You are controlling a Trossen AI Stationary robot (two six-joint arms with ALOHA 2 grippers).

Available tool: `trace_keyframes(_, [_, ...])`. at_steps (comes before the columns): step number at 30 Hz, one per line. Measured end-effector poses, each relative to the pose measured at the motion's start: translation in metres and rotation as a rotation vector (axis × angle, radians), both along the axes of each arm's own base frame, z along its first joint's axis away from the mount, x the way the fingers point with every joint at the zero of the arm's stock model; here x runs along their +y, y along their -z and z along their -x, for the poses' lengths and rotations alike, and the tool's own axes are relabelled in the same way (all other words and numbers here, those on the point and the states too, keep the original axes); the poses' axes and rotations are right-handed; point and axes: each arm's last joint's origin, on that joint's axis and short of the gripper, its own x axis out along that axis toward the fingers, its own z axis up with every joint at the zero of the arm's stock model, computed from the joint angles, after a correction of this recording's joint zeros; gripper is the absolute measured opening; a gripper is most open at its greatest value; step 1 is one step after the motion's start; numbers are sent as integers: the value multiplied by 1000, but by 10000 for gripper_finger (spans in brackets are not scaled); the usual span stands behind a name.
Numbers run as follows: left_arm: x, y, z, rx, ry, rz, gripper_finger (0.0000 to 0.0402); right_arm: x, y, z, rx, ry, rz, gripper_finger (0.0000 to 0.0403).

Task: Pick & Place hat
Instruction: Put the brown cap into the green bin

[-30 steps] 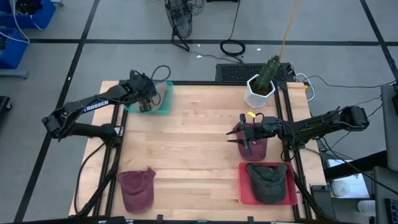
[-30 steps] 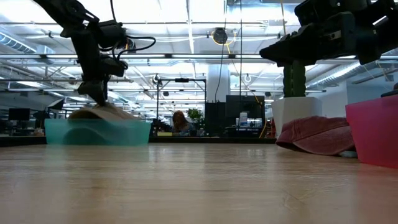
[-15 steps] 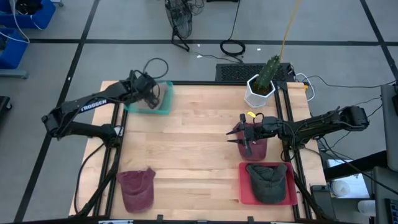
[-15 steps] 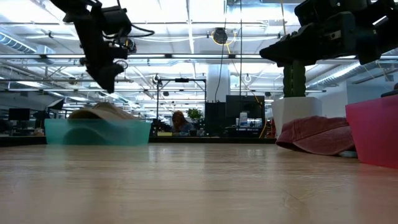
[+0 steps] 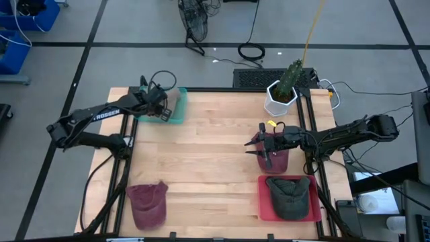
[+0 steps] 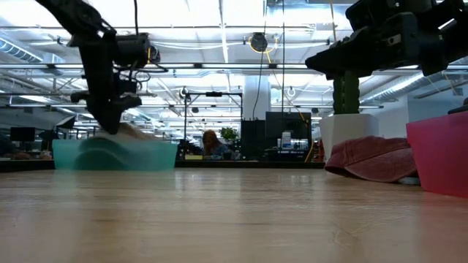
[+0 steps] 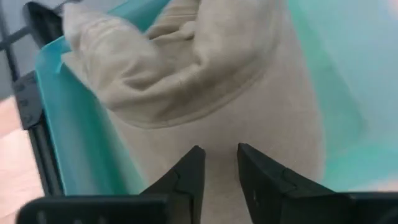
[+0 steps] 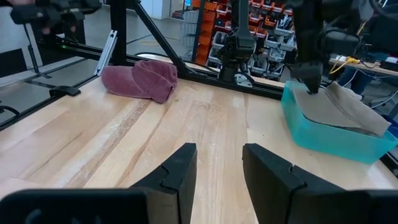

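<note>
A beige hat (image 7: 186,74) lies in a teal tray (image 5: 180,111) at the table's far left; it also shows in the low view (image 6: 130,133). My left gripper (image 7: 221,155) is closing and points down over the hat's brim, its tips down at the hat in the low view (image 6: 110,126). My right gripper (image 5: 267,156) is partly open and empty. It hovers level above a maroon hat (image 6: 373,157) at the table's right, clear of it. A dark green hat (image 5: 290,195) lies in a red tray (image 5: 263,202) at the near right. My left gripper comes at the beige hat from above, its closing fingertips (image 7: 196,165) over the flat brim part (image 7: 224,124) inside the tray. I cannot tell whether the tips touch the cloth. The hat lies in the tray.
A second maroon hat (image 5: 148,204) lies at the near left corner. A white pot with a cactus (image 5: 282,94) stands at the far right. The middle of the wooden table (image 5: 208,154) is bare.
My left gripper has risen off the beige hat and come down onto it again, ending a little toward the table's near edge. The hat has stayed in the tray.
</note>
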Motion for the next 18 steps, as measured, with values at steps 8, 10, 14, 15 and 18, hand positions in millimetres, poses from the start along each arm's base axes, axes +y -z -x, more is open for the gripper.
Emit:
trace_keyframes(8, [17, 32, -4, -133, 11, 24, 56, 0, 0, 0, -1, 0, 2, 116])
trace_keyframes(10, [19, 36, -6, -116, 24, 37, 50, 0, 0, 0, -2, -1, 7, 116])
trace_keyframes(14, [19, 40, -6, -87, 51, 46, 38, 0, 0, 0, -1, -2, 14, 116])
trace_keyframes(15, [20, 38, -6, -88, 54, 44, 35, 0, 0, 0, 3, -2, 14, 116])
trace_keyframes(18, [20, 26, -7, -95, 60, 48, 31, 0, 1, 0, 8, -1, 14, 116])
